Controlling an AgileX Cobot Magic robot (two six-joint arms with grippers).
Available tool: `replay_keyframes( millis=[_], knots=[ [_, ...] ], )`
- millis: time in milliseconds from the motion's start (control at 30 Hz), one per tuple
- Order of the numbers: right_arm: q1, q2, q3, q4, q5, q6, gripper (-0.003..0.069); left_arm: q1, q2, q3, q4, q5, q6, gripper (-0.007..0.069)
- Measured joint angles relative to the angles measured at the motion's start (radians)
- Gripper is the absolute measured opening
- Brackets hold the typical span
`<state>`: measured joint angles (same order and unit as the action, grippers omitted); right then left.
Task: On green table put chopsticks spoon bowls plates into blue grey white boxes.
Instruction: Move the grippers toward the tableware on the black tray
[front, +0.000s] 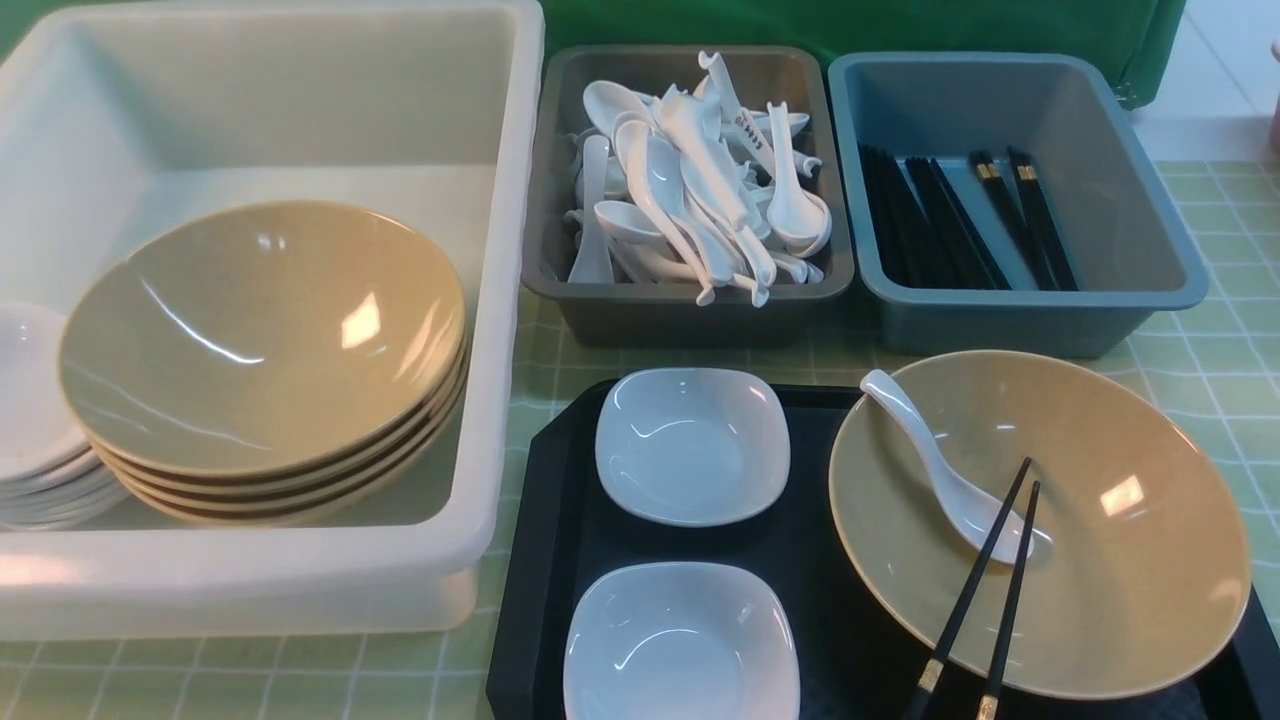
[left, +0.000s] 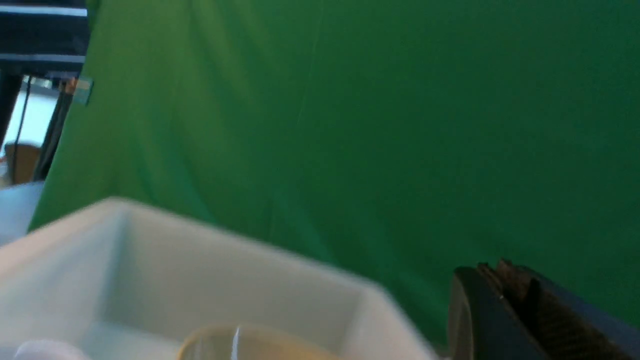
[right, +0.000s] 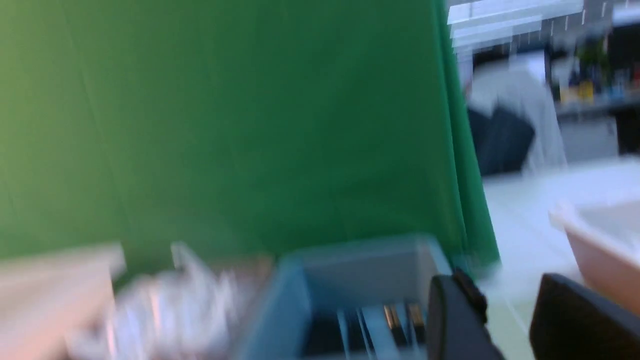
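Note:
A black tray (front: 830, 600) on the green table (front: 1220, 360) carries a wide tan bowl (front: 1100, 560). The white spoon (front: 940, 470) and the black chopsticks (front: 985, 590) lie in that bowl. Two small white dishes (front: 692, 445) (front: 680, 640) sit beside it on the tray. Behind stand the white tub (front: 510, 300), the grey bin (front: 680, 315) and the blue-grey bin (front: 1010, 320). Neither arm shows in the front view. My left gripper (left: 492, 267) is shut and empty, in front of the white tub (left: 200, 235). My right gripper (right: 507, 300) is open and empty, near the blue-grey bin (right: 350, 270).
The white tub holds a stack of tan bowls (front: 265, 340) and stacked white dishes (front: 30, 400). Several spoons (front: 690, 200) fill the grey bin, and several chopsticks (front: 950, 220) lie in the blue-grey bin. A green curtain (left: 350, 125) hangs behind the boxes.

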<state>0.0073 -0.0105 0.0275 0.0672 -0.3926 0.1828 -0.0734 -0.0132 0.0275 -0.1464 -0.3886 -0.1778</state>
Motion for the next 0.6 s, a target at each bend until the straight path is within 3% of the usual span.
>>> replay_keyframes(
  millis=[100,200,333,400,433,600],
  knots=[
    [0.0,0.0,-0.057,0.002,-0.006,0.023,0.0235,0.0,0.0,-0.024,-0.017,-0.15,-0.043,-0.0001],
    [0.0,0.008,-0.219,0.003,0.066,0.031,0.0235,0.0,0.009,-0.167,-0.02,-0.1,-0.051,-0.0001],
    [0.0,0.118,-0.465,0.003,0.194,0.023,0.0235,0.0,0.112,-0.386,-0.014,0.081,-0.051,-0.0001],
    [0.0,0.235,-0.624,0.003,0.309,0.017,0.0235,0.0,0.244,-0.556,-0.008,0.272,-0.051,-0.0001],
    [0.0,0.256,-0.647,0.003,0.332,0.017,0.0235,0.0,0.255,-0.568,-0.006,0.289,-0.051,-0.0001],
    [0.0,0.514,-0.84,0.003,0.658,-0.058,0.0235,0.0,0.574,-0.755,0.002,0.674,-0.017,-0.0001]
  ],
)
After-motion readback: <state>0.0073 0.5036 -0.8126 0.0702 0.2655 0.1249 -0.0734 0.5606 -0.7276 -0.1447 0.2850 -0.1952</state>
